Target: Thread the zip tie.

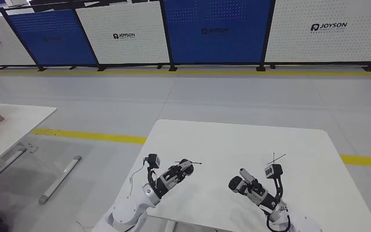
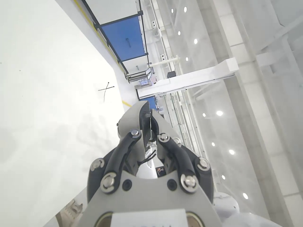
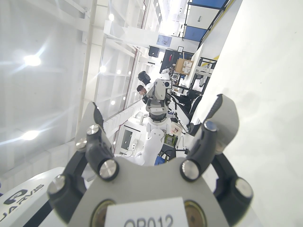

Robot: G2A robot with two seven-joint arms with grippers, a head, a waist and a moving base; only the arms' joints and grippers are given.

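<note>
**Threading not yet begun:** no strap shows a loop through its own head. The left hand (image 2: 148, 113), fingers closed tight, pinches one black zip tie (image 2: 149, 125) edge-on between its pads. The strap's head end pokes out past the fingertips toward the other arm, above the white counter (image 1: 232, 136). The right hand (image 3: 158, 102) faces it from well apart, spread wide and holding nothing. Farther right, the crossed zip ties (image 1: 277, 158), two of them, lie flat on the counter near the right wrist, touched by neither hand. Judging from this, the whole job remains: the open hand must take the held strap's loose end and feed it through the head.
</note>
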